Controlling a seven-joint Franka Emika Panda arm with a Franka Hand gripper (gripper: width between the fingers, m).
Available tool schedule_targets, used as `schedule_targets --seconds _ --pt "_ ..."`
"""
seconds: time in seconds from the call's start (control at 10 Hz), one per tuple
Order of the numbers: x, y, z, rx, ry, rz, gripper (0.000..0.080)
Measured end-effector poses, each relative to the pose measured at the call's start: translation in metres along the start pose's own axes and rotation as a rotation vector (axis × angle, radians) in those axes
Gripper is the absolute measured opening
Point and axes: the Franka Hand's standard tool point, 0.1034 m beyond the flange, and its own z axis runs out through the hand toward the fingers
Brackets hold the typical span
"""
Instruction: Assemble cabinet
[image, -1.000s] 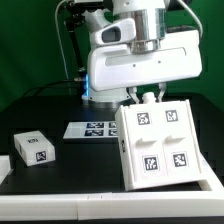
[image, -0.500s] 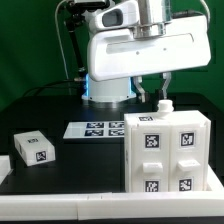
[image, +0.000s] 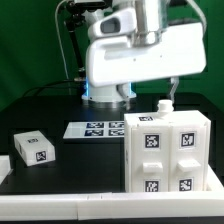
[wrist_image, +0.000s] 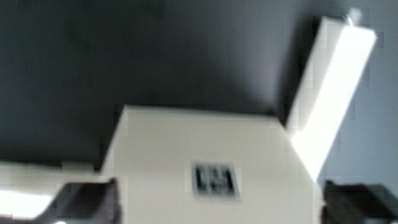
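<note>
On the black worktop (image: 90, 165) the cabinet box (image: 168, 155) stands upright at the exterior view's right, a small tagged block (image: 33, 148) well apart toward its left. Behind, a green backdrop (image: 25, 50). The claw (wrist_image: 222, 203) hangs wide, empty, above the box.

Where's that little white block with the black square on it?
In the exterior view, the small white block lies on the table at that view's left, left of the marker board and apart from the large cabinet box.
</note>
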Motion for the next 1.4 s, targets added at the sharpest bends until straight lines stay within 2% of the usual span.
schedule_targets --seconds 0.1,0.2,0.4,0.5,0.6,0.7,1.1,1.2,1.4 --pt "-0.027 0.025 0.006 -0.011 -0.012 -0.024 0.072" --pt "-0.045 0.045 0.009 -0.019 -0.022 -0.044 0.0775" --pt "-0.071 0.096 0.007 -0.039 -0.036 -0.119 0.0795" --pt "-0.071 0.118 0.003 -0.049 -0.033 -0.149 0.0798" --pt "-0.071 0.13 0.004 -0.051 -0.034 -0.171 0.0798" --pt "-0.068 0.129 0.005 -0.041 -0.047 -0.18 0.0797" --pt "-0.069 0.13 0.006 -0.041 -0.048 -0.194 0.0797" --pt "-0.081 0.141 0.01 -0.037 -0.061 -0.252 0.0797" --pt "-0.116 0.168 0.014 -0.031 -0.083 -0.283 0.0797"
